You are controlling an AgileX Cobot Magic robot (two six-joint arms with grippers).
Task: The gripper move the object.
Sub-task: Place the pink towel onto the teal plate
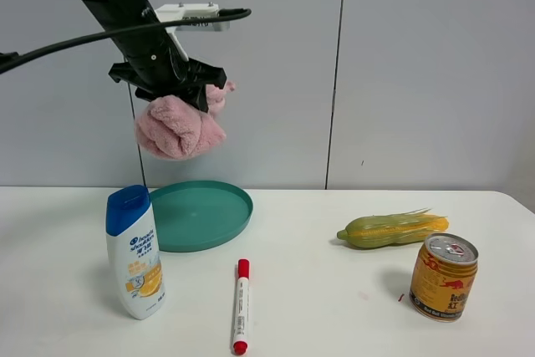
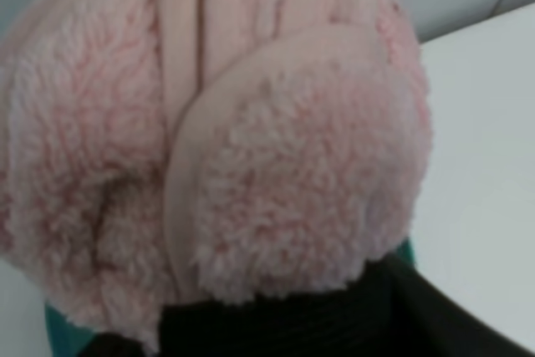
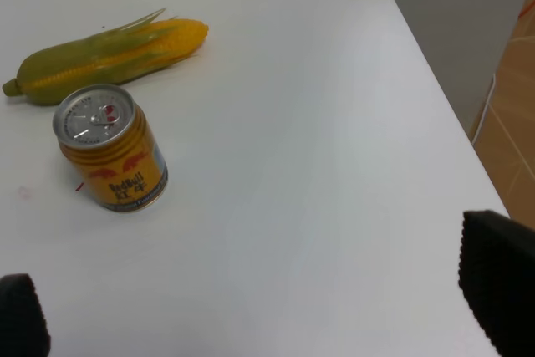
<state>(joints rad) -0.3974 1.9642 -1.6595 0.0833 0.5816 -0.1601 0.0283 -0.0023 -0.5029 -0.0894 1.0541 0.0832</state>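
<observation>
My left gripper (image 1: 180, 89) is shut on the pink plush towel bundle (image 1: 178, 127) and holds it high in the air, above the far left part of the green plate (image 1: 205, 215). The bundle fills the left wrist view (image 2: 251, 165), with a black band across its near end and a sliver of green plate beneath. My right gripper (image 3: 259, 323) is open and empty; its two black fingertips (image 3: 501, 286) show at the edges of the right wrist view, over bare table near the right edge.
A shampoo bottle (image 1: 135, 252) stands front left. A red-capped marker (image 1: 241, 305) lies in front of the plate. A corn cob (image 1: 393, 230) and a yellow drink can (image 1: 443, 277) sit at the right, also in the right wrist view (image 3: 109, 56) (image 3: 110, 160).
</observation>
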